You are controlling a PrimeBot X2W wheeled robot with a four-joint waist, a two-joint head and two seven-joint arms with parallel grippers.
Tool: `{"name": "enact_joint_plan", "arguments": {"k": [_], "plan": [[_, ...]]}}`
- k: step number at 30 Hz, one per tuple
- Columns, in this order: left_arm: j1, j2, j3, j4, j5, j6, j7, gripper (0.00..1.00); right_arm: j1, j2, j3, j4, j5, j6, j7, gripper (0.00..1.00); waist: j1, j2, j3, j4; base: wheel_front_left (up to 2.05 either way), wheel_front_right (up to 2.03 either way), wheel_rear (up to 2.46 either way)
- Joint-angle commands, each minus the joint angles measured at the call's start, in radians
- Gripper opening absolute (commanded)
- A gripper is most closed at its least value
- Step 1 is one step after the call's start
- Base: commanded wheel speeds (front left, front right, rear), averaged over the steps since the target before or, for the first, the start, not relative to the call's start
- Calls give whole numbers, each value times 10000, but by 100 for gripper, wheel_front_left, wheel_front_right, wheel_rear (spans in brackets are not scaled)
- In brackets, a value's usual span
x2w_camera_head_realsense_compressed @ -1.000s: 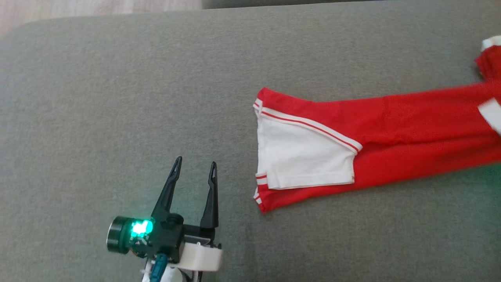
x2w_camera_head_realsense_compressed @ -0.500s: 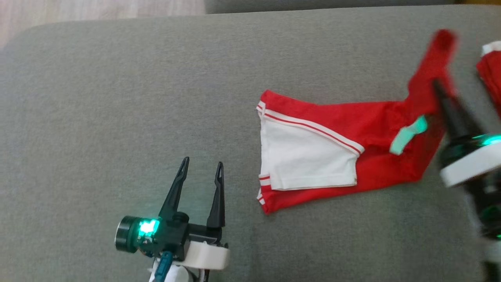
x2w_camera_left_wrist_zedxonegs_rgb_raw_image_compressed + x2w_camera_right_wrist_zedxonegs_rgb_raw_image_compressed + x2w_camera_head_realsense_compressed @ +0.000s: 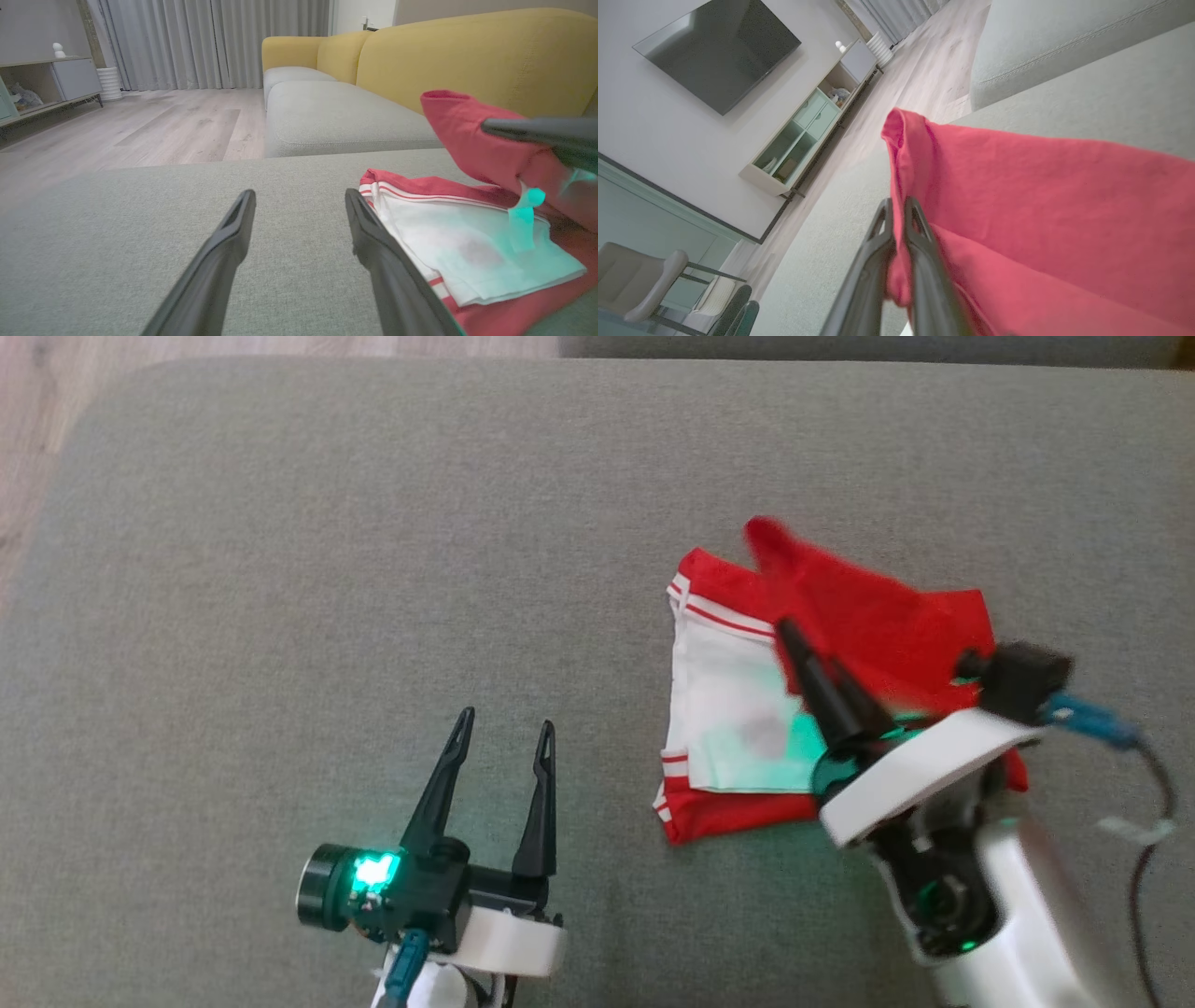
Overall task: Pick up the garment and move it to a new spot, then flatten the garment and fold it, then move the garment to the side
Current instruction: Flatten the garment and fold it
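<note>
The red garment (image 3: 878, 616) with a white panel and white stripes lies on the grey sofa cushion (image 3: 280, 569), right of centre in the head view. My right gripper (image 3: 784, 627) is shut on a red end of it, held lifted over the white panel (image 3: 728, 700). The right wrist view has the red cloth (image 3: 1017, 186) pinched between the closed fingers of my right gripper (image 3: 898, 203). My left gripper (image 3: 507, 719) stands open and holds nothing, over bare cushion left of the garment. In the left wrist view, my left gripper (image 3: 300, 193) has the garment (image 3: 467, 233) to its right.
Wooden floor (image 3: 28, 429) lies past the cushion's rounded far left corner. A yellow sofa back (image 3: 467, 51) rises behind the cushion. A wall television (image 3: 714, 51) and a low cabinet (image 3: 803, 126) stand across the room. Bare cushion extends to the left.
My right gripper came in from the right and carried the red end of the garment leftward over the white part, doubling the cloth. The camera shifted too. The left gripper stayed open.
</note>
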Motion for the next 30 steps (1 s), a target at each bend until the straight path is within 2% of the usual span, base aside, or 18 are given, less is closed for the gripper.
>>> {"name": "enact_joint_plan", "arguments": {"k": [1, 3, 4, 5, 6, 11, 15, 19, 21, 27, 30], "plan": [[-10, -58, 374, -264, 119, -34, -95, 100, -235, 77, 341, -201, 59, 67, -206, 0, 0, 0, 35, 52, 0, 0, 0], [-4, -104, 410, -235, 182, -97, -95, 100, -338, 78, 697, 252, 245, 67, -538, 0, 0, 0, 62, 109, 0, 0, 0], [4, -126, 424, -214, 211, -126, -95, 100, -401, 79, 842, 480, 299, 67, -732, 10, 0, 0, 67, 133, 0, 0, 0], [11, -151, 435, -191, 235, -158, -95, 100, -463, 79, 985, 721, 394, 67, -918, 49, 0, 0, 69, 160, 0, 0, 0], [15, -175, 446, -169, 255, -190, -95, 100, -538, 79, 1113, 935, 476, 67, -1126, 100, 0, 0, 68, 182, 0, 0, 0], [71, -249, 568, -63, 328, -323, -95, 100, -918, 80, 1691, 1397, 1201, 67, -2440, 100, 0, 0, -92, 198, 0, 0, 0], [236, -218, 762, -43, 378, -366, -95, 100, -1105, 80, 1294, 1580, 1444, 67, -3202, 100, 0, 0, -474, 4, 0, 0, 0], [505, -162, 1027, -75, 332, -374, -95, 100, -1003, 73, 79, 1904, 881, 67, -3641, 100, 0, 0, -986, -314, 0, 0, 0], [699, -183, 1205, -101, 191, -376, -95, 100, -831, -237, -355, 1971, 229, 67, -3997, 100, 0, 0, -1297, -471, 0, 0, 0], [1419, -281, 1755, -61, -368, -443, -95, 100, 383, -1361, -873, 2462, -1275, 67, -4943, 100, 0, 0, -2282, -864, 0, 0, 0], [1620, -285, 1875, -38, -422, -477, -95, 100, 850, -1585, -898, 2576, -1700, 67, -5078, 100, 0, 0, -2464, -981, 0, 0, 0]]}}
